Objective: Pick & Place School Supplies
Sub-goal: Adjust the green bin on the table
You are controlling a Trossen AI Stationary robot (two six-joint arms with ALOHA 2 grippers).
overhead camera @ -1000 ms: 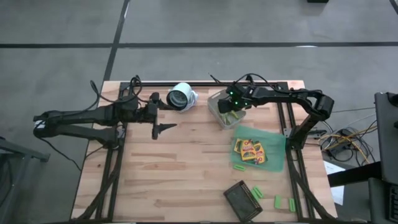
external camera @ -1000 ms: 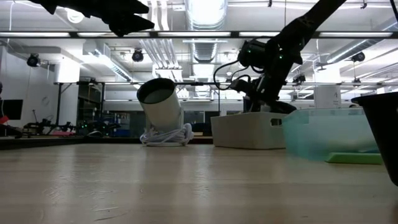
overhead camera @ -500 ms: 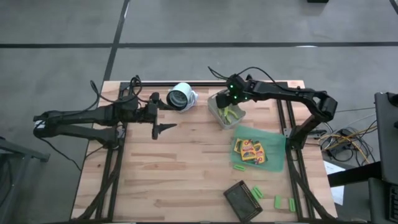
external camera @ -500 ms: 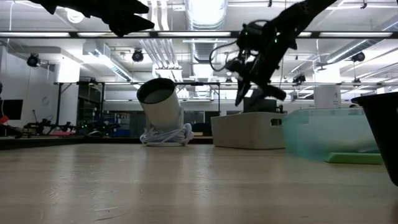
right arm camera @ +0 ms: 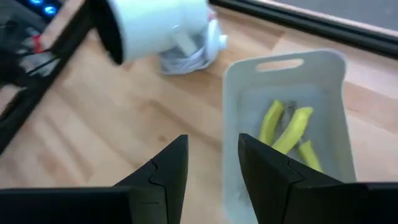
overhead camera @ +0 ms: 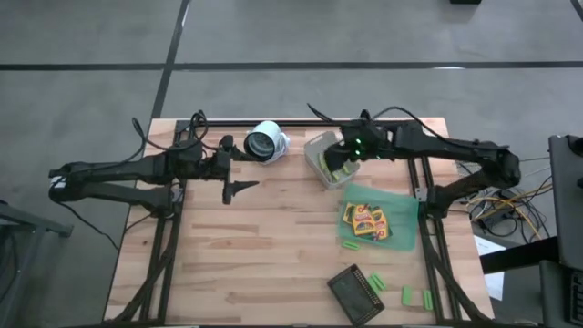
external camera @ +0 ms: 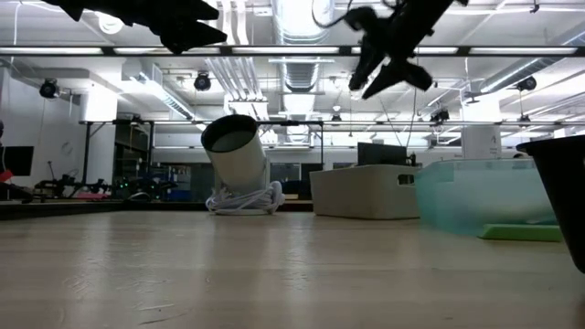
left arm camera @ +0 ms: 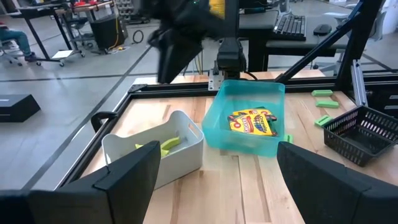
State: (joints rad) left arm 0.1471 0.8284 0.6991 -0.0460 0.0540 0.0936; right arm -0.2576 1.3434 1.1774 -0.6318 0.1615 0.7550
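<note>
Right gripper [right arm camera: 208,168] hovering above grey bin [right arm camera: 336,68], jaws partly open, holding nothing; yellow scissors [right arm camera: 287,129] lying inside bin; green blocks [overhead camera: 404,293] lying loose; should be swinging clear before descending on next block

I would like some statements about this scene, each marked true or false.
1. The grey bin holds yellow-handled tools. True.
2. The yellow packs lie in the dark tray. False: they lie in the green bin.
3. The right gripper carries a yellow pack. False: nothing shows between its fingers, and it hangs above the grey bin.
4. Green blocks lie on the table near the dark tray. True.
5. The left gripper is open, away from both bins. True.
</note>
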